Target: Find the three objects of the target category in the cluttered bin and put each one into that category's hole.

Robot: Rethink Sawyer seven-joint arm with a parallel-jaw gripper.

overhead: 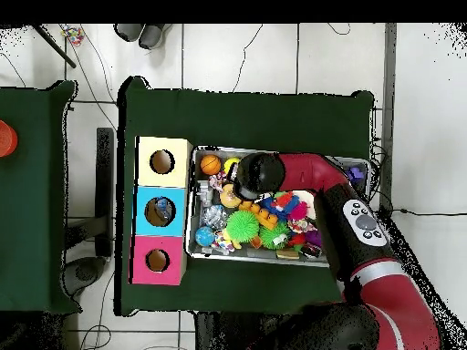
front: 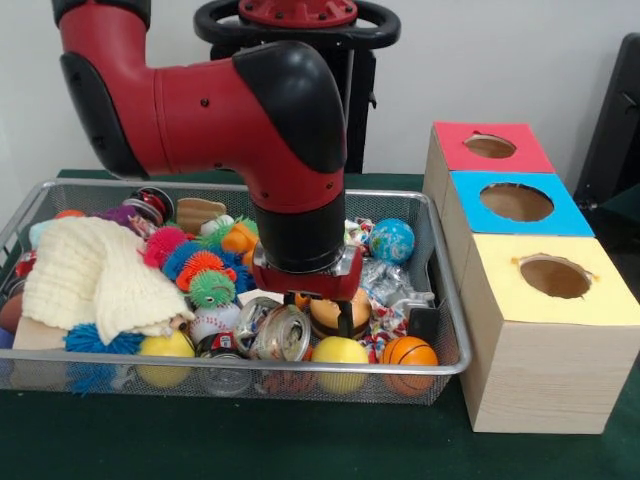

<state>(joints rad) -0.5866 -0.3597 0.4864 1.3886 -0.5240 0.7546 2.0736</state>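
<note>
- Nearest us along the front wall of the wire bin, we see a row of balls: a yellow ball, a small basketball to its right, and another yellow one far to the left beside a shiny can.
- Just behind that row, the gripper hangs low in the clutter, above and a little behind the middle yellow ball; a dark finger shows, but we cannot tell how wide the hand is set or whether it holds anything.
- We judge round balls to be the likeliest target, though nothing names the category; the yellow ball lies almost straight under the hand, slightly nearer us, and has no long axis to align to.
- Farther back, spiky toys and a globe ball sit among the pile.
- To the right, just outside the bin, stand the yellow box, blue box and red box, each with a hole on top.
</note>
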